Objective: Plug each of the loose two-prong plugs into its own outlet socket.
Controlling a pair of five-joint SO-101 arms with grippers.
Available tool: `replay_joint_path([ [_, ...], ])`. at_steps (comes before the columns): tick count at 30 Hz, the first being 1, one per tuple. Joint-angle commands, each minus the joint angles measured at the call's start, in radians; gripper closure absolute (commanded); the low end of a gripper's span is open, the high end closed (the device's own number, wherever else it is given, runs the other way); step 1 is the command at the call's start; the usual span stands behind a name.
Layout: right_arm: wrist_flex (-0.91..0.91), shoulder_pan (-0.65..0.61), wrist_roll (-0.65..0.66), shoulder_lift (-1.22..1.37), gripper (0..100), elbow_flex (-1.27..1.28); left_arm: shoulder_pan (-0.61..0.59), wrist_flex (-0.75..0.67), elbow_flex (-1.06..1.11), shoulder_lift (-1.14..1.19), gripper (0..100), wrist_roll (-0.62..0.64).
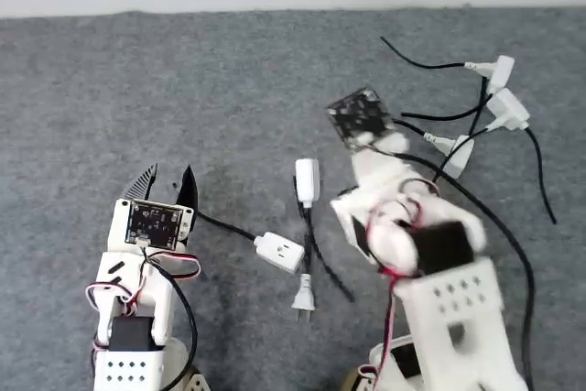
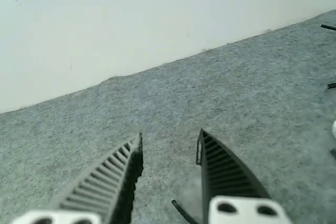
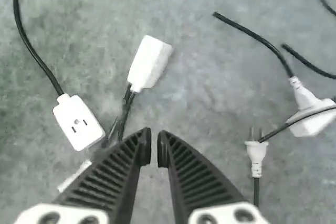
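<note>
Closest up, in the right wrist view, the right tool [image 3: 154, 140]: two black ribbed fingers [image 3: 113, 169] almost closed, just a thin gap, nothing held. Hangs over the grey fuzzy bench [image 3: 210, 82]. Half hidden behind one finger, a small white bit [image 3: 73, 176], too covered to tell what. Just beside that finger, the white outlet socket with two slots and a round hole [image 3: 79, 121], face up, on a black cord. A little farther off, a long white block on black cords [image 3: 149, 62], lying flat; hard to tell if plug or socket. On the tool's other side, a small white two-prong plug [image 3: 255, 157], loose on the bench, prongs bare, in no socket. Near it, a flat white plug piece [image 3: 310, 116], cut off at the edge.

In the high view, the big white right arm [image 1: 449, 304] over the middle of the black cords, hiding parts of them. Between the two arms, the socket, and just beside it, not touching, a second white two-prong plug [image 1: 304, 298], prongs bare too. Far off by the right arm, a bunch of white plugs on black cords [image 1: 505, 109], well apart from the socket.

At the near left, the left tool [image 1: 169, 179]: black fingers partly open, nothing between them. Close by, the socket's black cord. In the left wrist view, past those fingers, grey bench and a pale wall [image 2: 131, 24]; at the edge, black cord tips [image 2: 328, 27] cut off.
</note>
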Motion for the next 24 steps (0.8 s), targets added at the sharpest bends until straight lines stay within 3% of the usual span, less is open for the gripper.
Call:
replay_joint_path([
  [1, 0.033, 0.007, 0.017, -0.074, 99.1, -0.020, 0.006, -0.026, -0.010, -0.018, 84, -0.011],
  [5, 0.036, 0.004, 0.006, -0.076, 99.1, 0.040, 0.006, -0.026, -0.010, -0.017, 84, -0.011],
  [10, -0.119, -0.001, -0.091, -0.074, 98.9, 0.273, 0.006, -0.026, -0.010, -0.015, 84, -0.012],
  [15, -0.228, -0.059, -0.060, 0.024, 97.7, 0.393, 0.006, -0.025, -0.010, -0.015, 84, -0.012],
  [24, -0.440, -0.062, -0.060, 0.380, 72.2, 0.344, 0.006, -0.025, -0.010, -0.012, 84, -0.012],
])
